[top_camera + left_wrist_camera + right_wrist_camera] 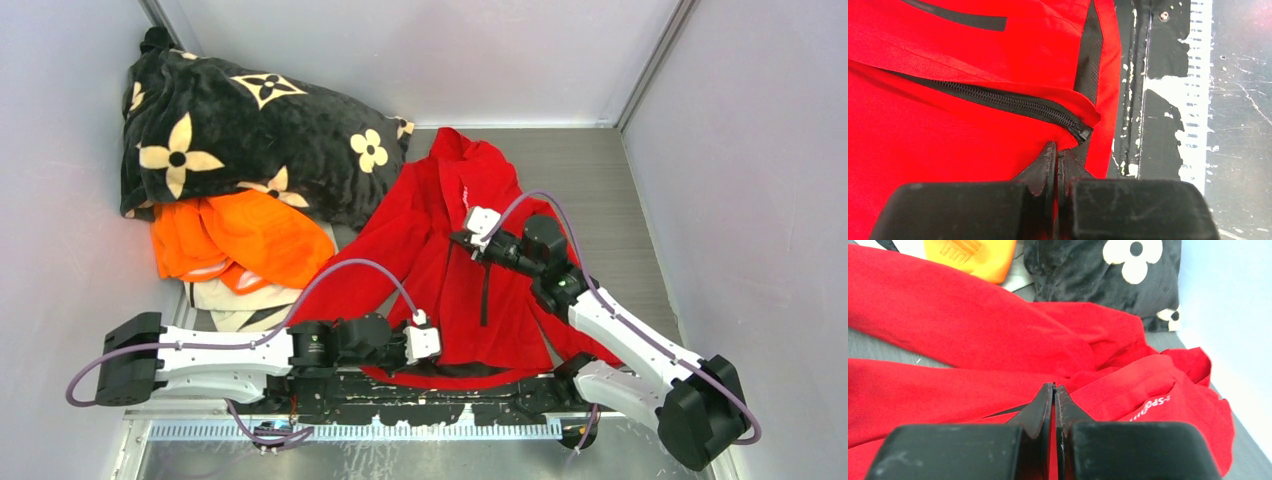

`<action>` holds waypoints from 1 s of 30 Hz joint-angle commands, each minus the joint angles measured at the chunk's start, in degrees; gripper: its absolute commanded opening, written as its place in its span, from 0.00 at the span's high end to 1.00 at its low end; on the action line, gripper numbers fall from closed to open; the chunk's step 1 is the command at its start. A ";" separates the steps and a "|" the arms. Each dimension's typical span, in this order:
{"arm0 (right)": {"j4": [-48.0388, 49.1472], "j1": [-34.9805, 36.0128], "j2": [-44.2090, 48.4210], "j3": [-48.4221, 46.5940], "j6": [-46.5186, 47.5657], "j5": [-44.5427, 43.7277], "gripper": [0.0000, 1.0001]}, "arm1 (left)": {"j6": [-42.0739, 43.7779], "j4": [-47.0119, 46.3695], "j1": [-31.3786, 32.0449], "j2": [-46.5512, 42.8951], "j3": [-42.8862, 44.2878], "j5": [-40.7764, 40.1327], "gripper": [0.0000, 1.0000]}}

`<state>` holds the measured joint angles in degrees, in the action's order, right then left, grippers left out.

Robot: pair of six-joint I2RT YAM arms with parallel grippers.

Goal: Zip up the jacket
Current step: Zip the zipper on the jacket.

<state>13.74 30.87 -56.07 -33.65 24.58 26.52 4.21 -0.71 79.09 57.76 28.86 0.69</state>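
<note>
Jacket (440,260) lies spread mid-counter (600,170); white chest lettering (1148,407) partly reads "SPO"; left pincer (1055,150) is fully closed beside the zip (1013,102) end; right pincer (1054,390) pinches red fabric.

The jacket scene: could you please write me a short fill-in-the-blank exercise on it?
1. The jacket is bright ____.
2. The left gripper is shut beside the bottom end of the black ____.
3. The gripper at the jacket's chest belongs to the ____ arm.
4. The garment partly under the flowered blanket is ____.
Missing words: red; zipper; right; orange.
</note>
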 commanded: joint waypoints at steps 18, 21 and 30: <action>0.90 -1.65 3.70 -10.87 10.81 -0.36 0.99 | -8.62 -3.79 2.05 -11.59 -9.31 -2.50 1.00; 1.26 -1.64 3.91 -10.79 11.01 -0.67 0.99 | -8.14 -3.36 2.06 -13.85 -9.93 -3.12 1.00; 0.40 -1.61 6.90 -9.96 10.22 -2.88 0.99 | -4.55 -0.90 3.60 -15.85 -7.87 -9.40 1.00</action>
<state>6.70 29.91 -53.21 -41.01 33.54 27.00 -2.28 -4.14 80.82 42.76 19.42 -5.39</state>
